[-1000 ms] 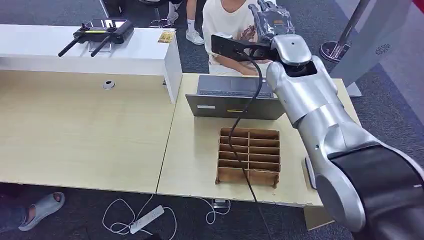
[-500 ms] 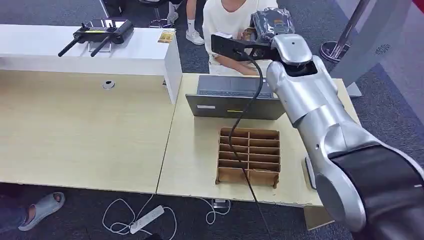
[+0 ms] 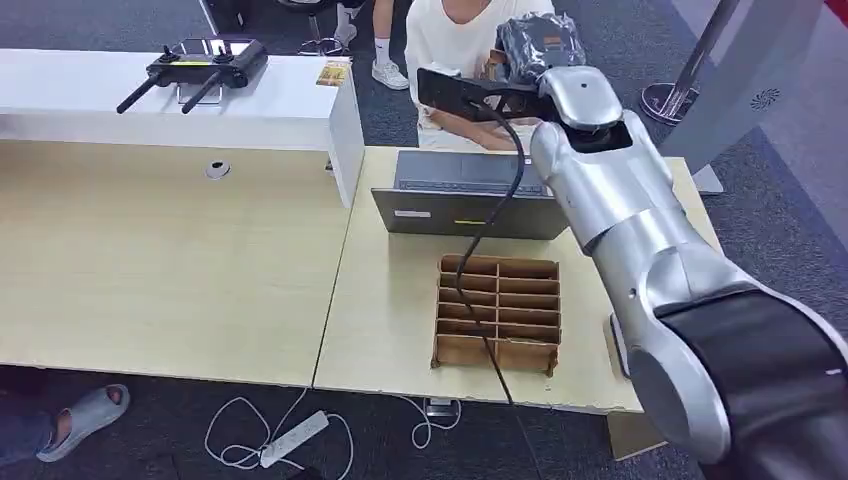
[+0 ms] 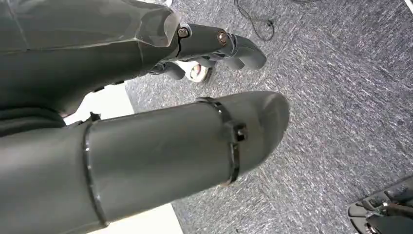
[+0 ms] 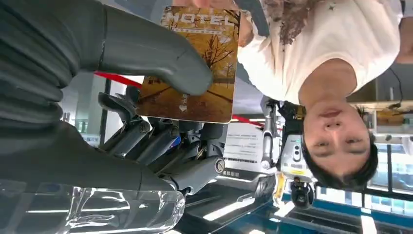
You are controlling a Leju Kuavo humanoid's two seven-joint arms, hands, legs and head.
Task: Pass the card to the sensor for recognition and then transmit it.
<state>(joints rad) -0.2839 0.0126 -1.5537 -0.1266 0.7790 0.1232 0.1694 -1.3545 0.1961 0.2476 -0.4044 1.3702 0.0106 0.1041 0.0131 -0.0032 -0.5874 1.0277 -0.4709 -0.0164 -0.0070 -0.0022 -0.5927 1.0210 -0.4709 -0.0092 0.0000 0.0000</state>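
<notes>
— Card [image 5: 195, 63]: where did it sit?
— Pinched between the right hand's [image 5: 146, 97] thumb and dark fingers [image 5: 160, 141], raised beyond the laptop [image 3: 470, 195] toward the seated person [image 3: 455, 45].
— What had changed?
— A second earlier the fingers stood up in the head view; by now they had closed on the card, probably the hand-over step.
— And the left hand [image 4: 214, 48]?
— Hanging over the carpet, fingers open, holding nothing.

High head view; close, perhaps inverted wrists.
</notes>
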